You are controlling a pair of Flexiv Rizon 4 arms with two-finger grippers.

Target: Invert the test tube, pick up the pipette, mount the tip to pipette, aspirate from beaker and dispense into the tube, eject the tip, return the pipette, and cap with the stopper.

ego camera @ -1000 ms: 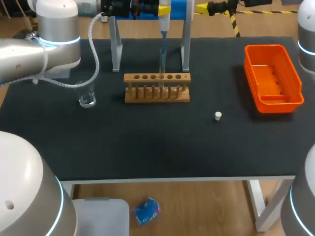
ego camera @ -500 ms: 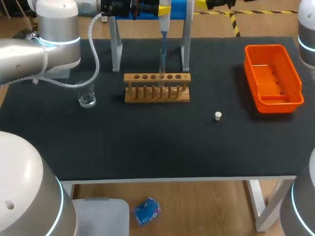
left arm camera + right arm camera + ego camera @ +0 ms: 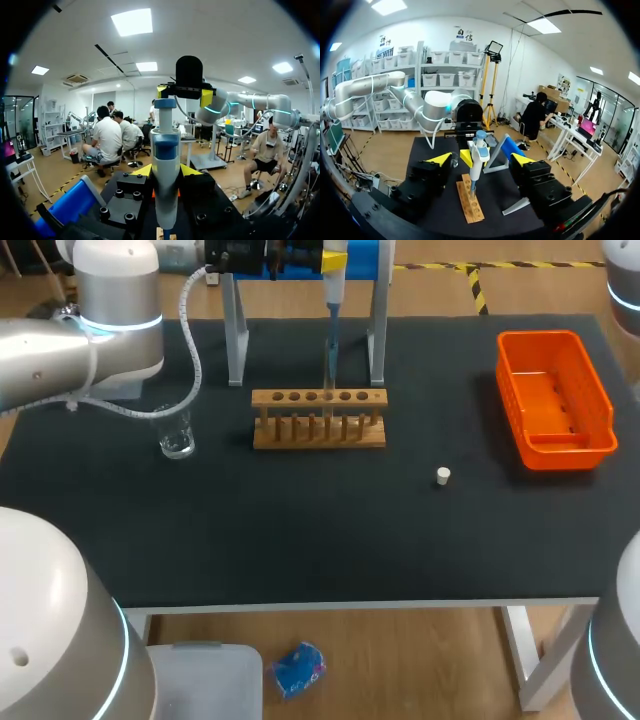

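My left gripper (image 3: pixel 335 258) (image 3: pixel 166 171) is shut on the white and blue pipette (image 3: pixel 332 300) (image 3: pixel 165 175) at the table's far edge, in front of the blue pipette stand (image 3: pixel 360 258). The pipette hangs upright, with its tip (image 3: pixel 329 365) pointing down at the wooden tube rack (image 3: pixel 318 420) (image 3: pixel 470 200). I cannot make out the test tube in the rack. The glass beaker (image 3: pixel 176 435) stands left of the rack and the small white stopper (image 3: pixel 443 476) lies to its right. My right gripper (image 3: pixel 481 160) is open, high up and facing the pipette (image 3: pixel 477 160) from a distance; it is out of the head view.
An orange bin (image 3: pixel 555 395) sits at the table's right side. The pipette stand's two metal legs (image 3: pixel 236 335) rise just behind the rack. My left arm's cable (image 3: pixel 190 330) loops down near the beaker.
My right gripper, seen at the top edge of the head view earlier, has moved out of that view. The left arm and the pipette have stayed still.
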